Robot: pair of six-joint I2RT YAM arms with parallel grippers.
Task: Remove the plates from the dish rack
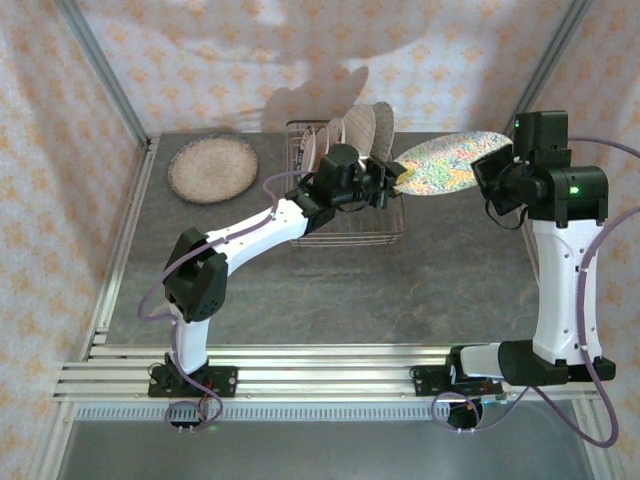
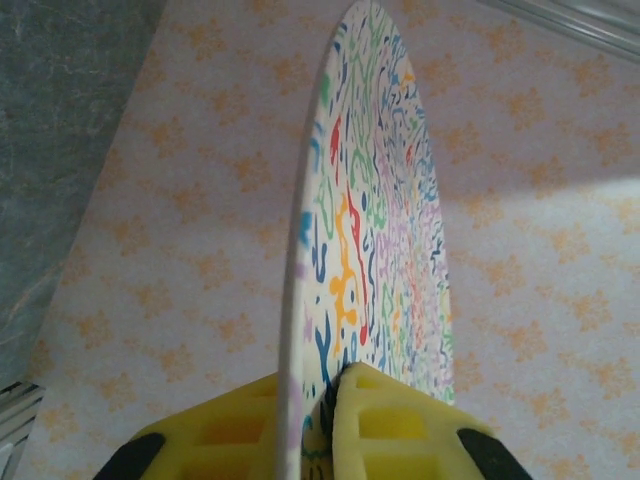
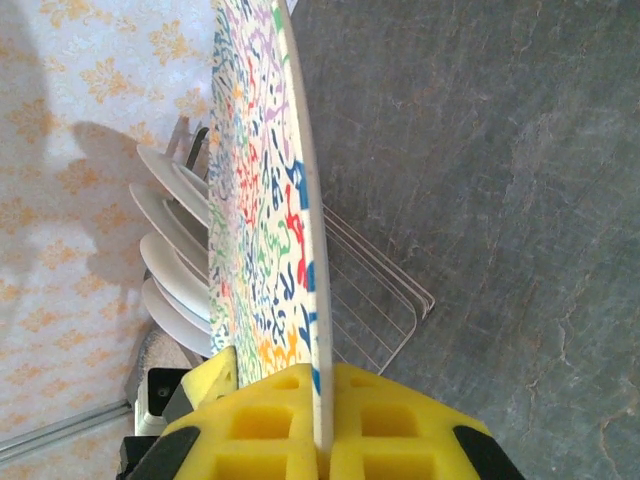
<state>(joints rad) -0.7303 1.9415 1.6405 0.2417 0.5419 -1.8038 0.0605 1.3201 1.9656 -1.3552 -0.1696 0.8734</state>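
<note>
A: Squiggle-print plate [image 1: 440, 165], midair right of dish rack [image 1: 350, 238]. Who's got it?
B: Both: left gripper [image 2: 318, 425] & right gripper [image 3: 322, 410] clamped on opposite rims. Stiff, prob. light, slick. Hold rim.

The held plate [image 1: 440, 165] is being gripped at opposite rims, between the left gripper [image 1: 398, 178] and the right gripper [image 1: 482, 165]. The dish rack [image 1: 380, 232] is being overhung by the left gripper, with the racked plates [image 1: 378, 132] standing in it behind that claw. A lone plate [image 1: 212, 168] is lying on the table [image 1: 400, 290], well left of the left gripper.
</note>
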